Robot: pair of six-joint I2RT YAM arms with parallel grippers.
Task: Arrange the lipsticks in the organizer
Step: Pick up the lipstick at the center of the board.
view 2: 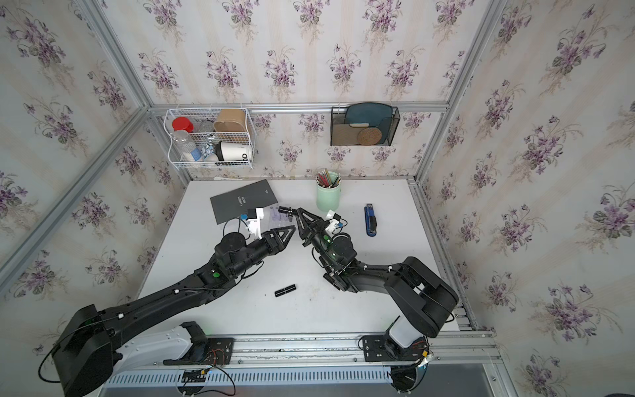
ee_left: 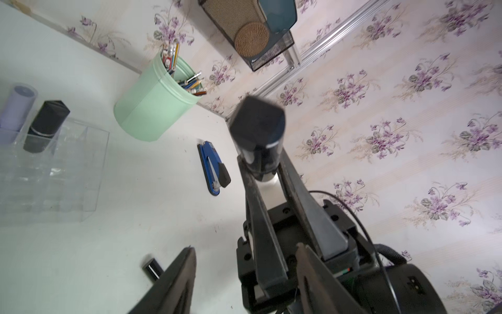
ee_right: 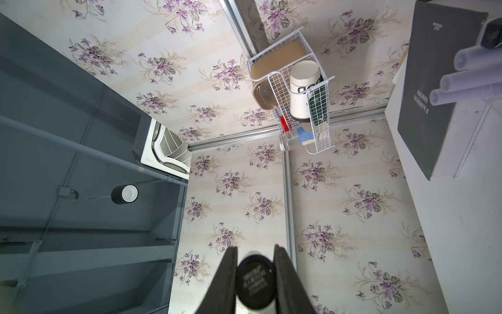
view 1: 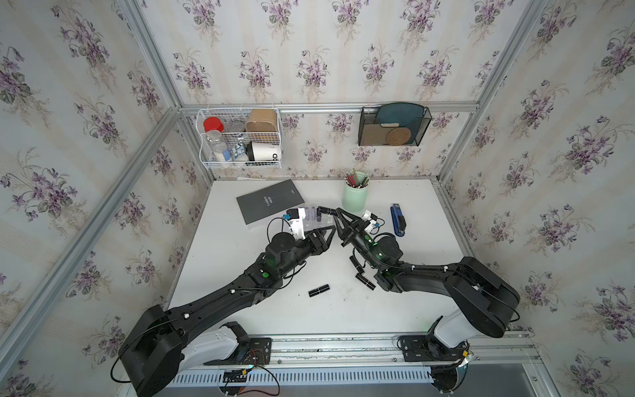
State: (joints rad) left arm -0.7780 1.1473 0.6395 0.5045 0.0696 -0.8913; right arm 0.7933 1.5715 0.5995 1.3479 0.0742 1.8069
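Snugly in right end effector (ee_left: 263,170): lipstick (ee_left: 256,127)

The dark grey booklet (ee_right: 440,68) reads "FASHION SHOW".

left hand (ee_left: 245,246) parted, right hand (ee_right: 254,248) pinching a black lipstick (ee_right: 255,280).

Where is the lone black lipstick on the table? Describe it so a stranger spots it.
On the white table, look at the bare stretch between the left arm and the right arm. The lone black lipstick lies flat by itself, unlike the other black tubes bunched beside the right arm.
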